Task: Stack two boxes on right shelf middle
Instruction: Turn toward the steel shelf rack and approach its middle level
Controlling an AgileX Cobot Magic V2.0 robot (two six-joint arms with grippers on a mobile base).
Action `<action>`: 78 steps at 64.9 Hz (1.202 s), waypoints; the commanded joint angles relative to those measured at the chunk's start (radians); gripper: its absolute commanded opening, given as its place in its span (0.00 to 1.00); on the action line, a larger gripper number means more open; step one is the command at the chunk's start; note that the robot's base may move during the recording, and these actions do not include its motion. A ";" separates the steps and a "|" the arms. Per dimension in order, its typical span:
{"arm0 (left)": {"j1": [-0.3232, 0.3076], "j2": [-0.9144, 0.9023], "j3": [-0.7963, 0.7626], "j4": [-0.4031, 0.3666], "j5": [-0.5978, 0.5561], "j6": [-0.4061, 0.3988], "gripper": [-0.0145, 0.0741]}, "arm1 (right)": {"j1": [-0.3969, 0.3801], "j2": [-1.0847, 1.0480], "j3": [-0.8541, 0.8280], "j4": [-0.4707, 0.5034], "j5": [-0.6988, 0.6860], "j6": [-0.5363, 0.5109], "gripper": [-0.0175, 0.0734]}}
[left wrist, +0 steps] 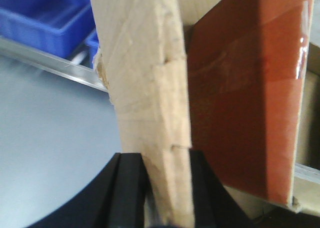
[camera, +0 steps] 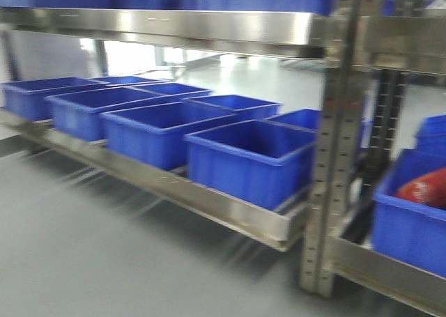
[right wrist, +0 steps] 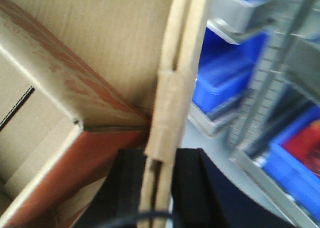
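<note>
- The left pincer was closed down to the thickness of a cardboard flap, its black pads pressed against both faces of an upright edge of the carton.
- Just beside that flap, a panel of the carton bore a wide band of glossy reddish-brown tape.
- The right pincer was likewise nearly closed, gripping a doubled cardboard edge that rose between its two black pads.
- In the right wrist view, the carton's plain brown body lay to the left of the gripped edge, with a reddish-brown stained strip running across a corner. Nothing inside the carton could be seen.
- In the front view, a thin strip of brown cardboard ran along the top of the frame, above the shiny lip of the upper shelf level. Whether it rested on that level could not be told.
- Blue bins stood in a close row on the lower shelf level, and those whose insides showed held nothing.
- Right of the upright post, another bin held a red item, too blurred to name.
- Grey floor spread in front of the rack.
</note>
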 commanded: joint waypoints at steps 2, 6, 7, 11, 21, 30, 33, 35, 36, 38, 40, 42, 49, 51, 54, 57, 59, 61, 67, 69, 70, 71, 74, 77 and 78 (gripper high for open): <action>0.001 -0.017 -0.016 0.007 -0.044 0.009 0.04 | -0.008 -0.008 -0.008 -0.033 -0.038 -0.004 0.01; 0.001 -0.017 -0.016 0.007 -0.044 0.009 0.04 | -0.008 -0.008 -0.008 -0.033 -0.038 -0.004 0.01; 0.001 -0.017 -0.016 0.007 -0.044 0.009 0.04 | -0.008 -0.008 -0.008 -0.033 -0.038 -0.004 0.01; 0.001 -0.017 -0.016 0.007 -0.044 0.009 0.04 | -0.008 -0.008 -0.008 -0.033 -0.038 -0.004 0.01; 0.001 -0.017 -0.016 0.007 -0.044 0.009 0.04 | -0.008 -0.008 -0.008 -0.033 -0.038 -0.004 0.01; 0.001 -0.017 -0.016 0.007 -0.044 0.009 0.04 | -0.008 -0.008 -0.008 -0.033 -0.038 -0.004 0.01; 0.001 -0.017 -0.016 0.007 -0.044 0.009 0.04 | -0.008 -0.008 -0.008 -0.033 -0.038 -0.004 0.01; 0.001 -0.017 -0.016 0.007 -0.044 0.009 0.04 | -0.008 -0.008 -0.008 -0.033 -0.038 -0.004 0.01; 0.001 -0.017 -0.016 0.007 -0.044 0.009 0.04 | -0.008 -0.008 -0.008 -0.033 -0.038 -0.004 0.01; 0.001 -0.017 -0.016 0.007 -0.044 0.009 0.04 | -0.008 -0.008 -0.008 -0.033 -0.038 -0.004 0.01; 0.001 -0.017 -0.016 0.007 -0.044 0.009 0.04 | -0.008 -0.008 -0.008 -0.033 -0.038 -0.004 0.01; 0.001 -0.017 -0.016 0.007 -0.044 0.009 0.04 | -0.008 -0.008 -0.008 -0.033 -0.038 -0.004 0.01; 0.001 -0.017 -0.016 0.007 -0.044 0.009 0.04 | -0.008 -0.008 -0.008 -0.033 -0.038 -0.004 0.01; 0.001 -0.017 -0.016 0.007 -0.044 0.009 0.04 | -0.008 -0.008 -0.008 -0.033 -0.038 -0.004 0.01; 0.001 -0.017 -0.016 0.007 -0.044 0.009 0.04 | -0.008 -0.008 -0.008 -0.033 -0.038 -0.004 0.01; 0.001 -0.017 -0.016 0.007 -0.044 0.009 0.04 | -0.008 -0.008 -0.008 -0.033 -0.038 -0.004 0.01; 0.001 -0.017 -0.016 0.007 -0.044 0.009 0.04 | -0.008 -0.008 -0.008 -0.033 -0.038 -0.004 0.01; 0.001 -0.017 -0.016 0.007 -0.044 0.009 0.04 | -0.008 -0.008 -0.008 -0.033 -0.038 -0.004 0.01; 0.001 -0.017 -0.016 0.007 -0.044 0.009 0.04 | -0.008 -0.008 -0.008 -0.033 -0.038 -0.004 0.01; 0.001 -0.017 -0.016 0.007 -0.044 0.009 0.04 | -0.008 -0.008 -0.008 -0.033 -0.038 -0.004 0.01; 0.001 -0.017 -0.016 0.007 -0.044 0.009 0.04 | -0.008 -0.008 -0.008 -0.033 -0.038 -0.004 0.01; 0.001 -0.017 -0.016 0.007 -0.044 0.009 0.04 | -0.008 -0.008 -0.008 -0.033 -0.038 -0.004 0.01; 0.001 -0.017 -0.016 0.007 -0.044 0.009 0.04 | -0.008 -0.008 -0.008 -0.033 -0.038 -0.004 0.01; 0.001 -0.017 -0.016 0.007 -0.044 0.009 0.04 | -0.008 -0.008 -0.008 -0.033 -0.038 -0.004 0.01; 0.001 -0.017 -0.016 0.007 -0.044 0.009 0.04 | -0.008 -0.008 -0.008 -0.033 -0.038 -0.004 0.01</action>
